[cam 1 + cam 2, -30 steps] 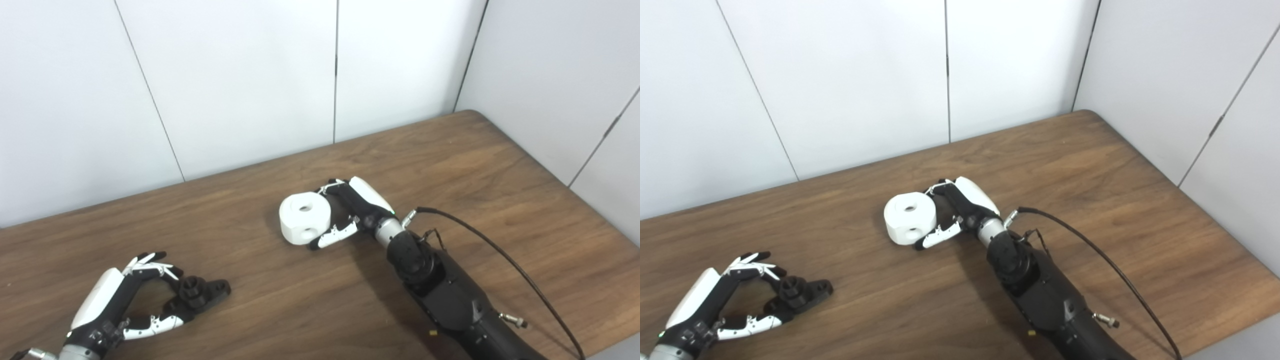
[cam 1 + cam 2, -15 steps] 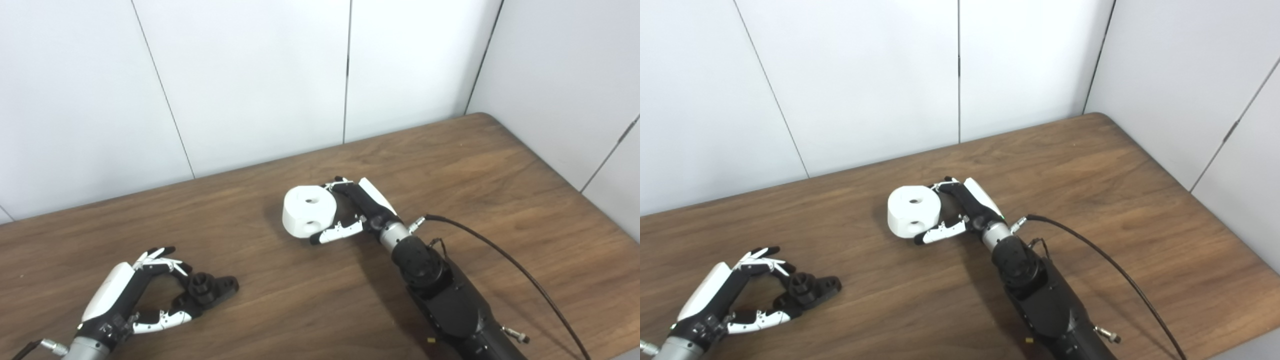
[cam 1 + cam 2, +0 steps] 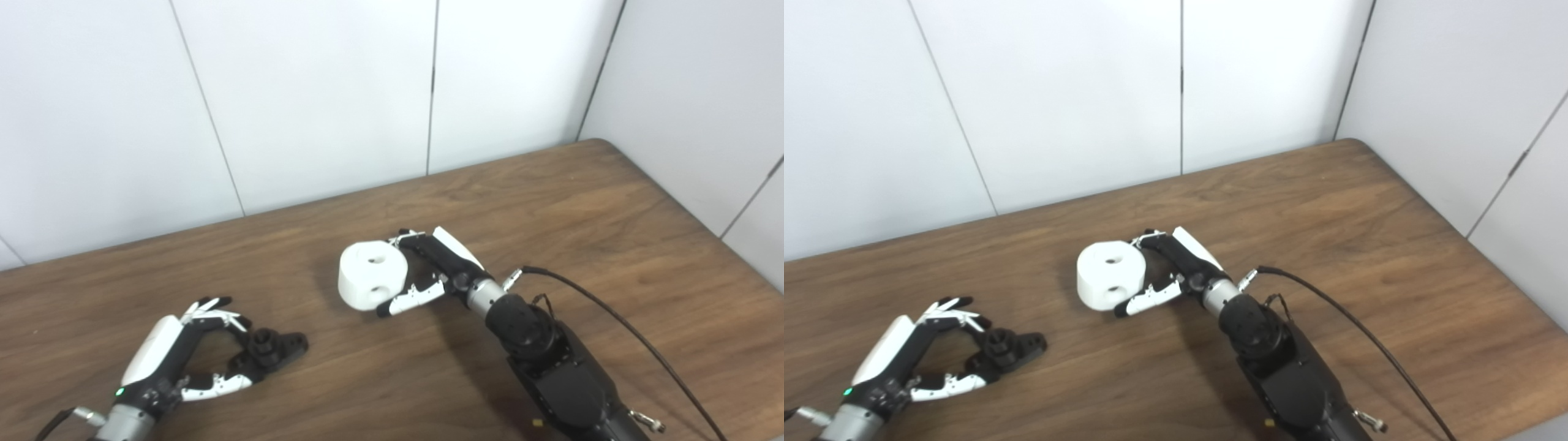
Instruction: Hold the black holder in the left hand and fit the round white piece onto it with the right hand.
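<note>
while i watch both head views, the round white piece [image 3: 372, 275] reads as a squat, thick disc, plain white, with one small hole in its flat top and a second hole in the curved side that faces me. it sits near the middle of the table [image 3: 612, 208], roughly halfway between the back edge and the near edge. my right robot hand [image 3: 436, 269] is against it from the right: the fingers [image 3: 409, 239] curl over the upper back rim and the thumb [image 3: 409, 299] reaches along its lower front edge, so the piece is pinched between them. i cannot tell whether it still rests on the wood or is a little raised.

the black holder [image 3: 1009, 347] is a small, dark, flat-based part with a short knurled stub standing upright on it and a lobed plate reaching out to the right. it lies near the near edge toward the left side of the table, well apart from the white piece. my left robot hand [image 3: 900, 361] comes at it from the left with the fingers [image 3: 950, 313] arched over the far side and the thumb [image 3: 948, 384] along the near side, both touching the left end of the holder, closed lightly around it. a black cable [image 3: 618, 324] trails off the right forearm across the table.
</note>
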Controlling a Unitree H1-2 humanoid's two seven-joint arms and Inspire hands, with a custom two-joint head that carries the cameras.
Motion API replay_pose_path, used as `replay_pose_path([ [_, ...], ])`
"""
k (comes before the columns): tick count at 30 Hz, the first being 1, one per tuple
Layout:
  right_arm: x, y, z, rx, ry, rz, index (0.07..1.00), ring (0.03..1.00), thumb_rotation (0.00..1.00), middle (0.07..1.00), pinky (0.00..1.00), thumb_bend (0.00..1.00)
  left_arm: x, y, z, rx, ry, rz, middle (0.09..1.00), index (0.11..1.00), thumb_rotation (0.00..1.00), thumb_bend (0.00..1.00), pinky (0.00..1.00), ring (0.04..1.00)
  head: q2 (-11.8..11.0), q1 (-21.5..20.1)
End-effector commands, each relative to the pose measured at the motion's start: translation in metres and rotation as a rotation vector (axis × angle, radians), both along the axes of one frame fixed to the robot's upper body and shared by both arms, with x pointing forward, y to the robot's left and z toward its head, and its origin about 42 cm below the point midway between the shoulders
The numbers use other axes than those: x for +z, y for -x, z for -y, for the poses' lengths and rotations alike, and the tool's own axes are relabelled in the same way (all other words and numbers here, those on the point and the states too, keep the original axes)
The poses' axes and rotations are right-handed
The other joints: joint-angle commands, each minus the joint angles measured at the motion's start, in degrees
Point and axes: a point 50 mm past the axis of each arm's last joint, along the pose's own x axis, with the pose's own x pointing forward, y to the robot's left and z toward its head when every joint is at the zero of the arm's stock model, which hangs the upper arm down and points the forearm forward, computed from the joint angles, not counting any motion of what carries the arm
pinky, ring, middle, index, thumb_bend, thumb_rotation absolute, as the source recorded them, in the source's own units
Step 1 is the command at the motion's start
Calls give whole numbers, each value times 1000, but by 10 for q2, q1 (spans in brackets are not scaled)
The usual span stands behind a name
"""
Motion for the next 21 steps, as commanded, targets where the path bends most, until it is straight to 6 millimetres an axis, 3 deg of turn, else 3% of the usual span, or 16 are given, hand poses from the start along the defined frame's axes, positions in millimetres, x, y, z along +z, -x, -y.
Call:
replay_pose_path([
  [1, 28, -5, -3, 44, 33, 98, 483, 979, 151, 805, 1000, 520, 5, -6, 4, -16, -24, 32, 707, 482, 47, 521, 1000, 920, 0, 4],
  [9, 47, -4, -12, 89, 48, 145, 483, 951, 151, 787, 1000, 523, -1, -7, 12, -22, -28, 24, 711, 482, 48, 521, 1000, 925, -2, 16],
  [21, 58, -4, -29, 164, 37, 167, 483, 972, 154, 797, 1000, 521, -10, -7, 18, -22, -32, 12, 717, 482, 49, 522, 1000, 930, -1, 35],
])
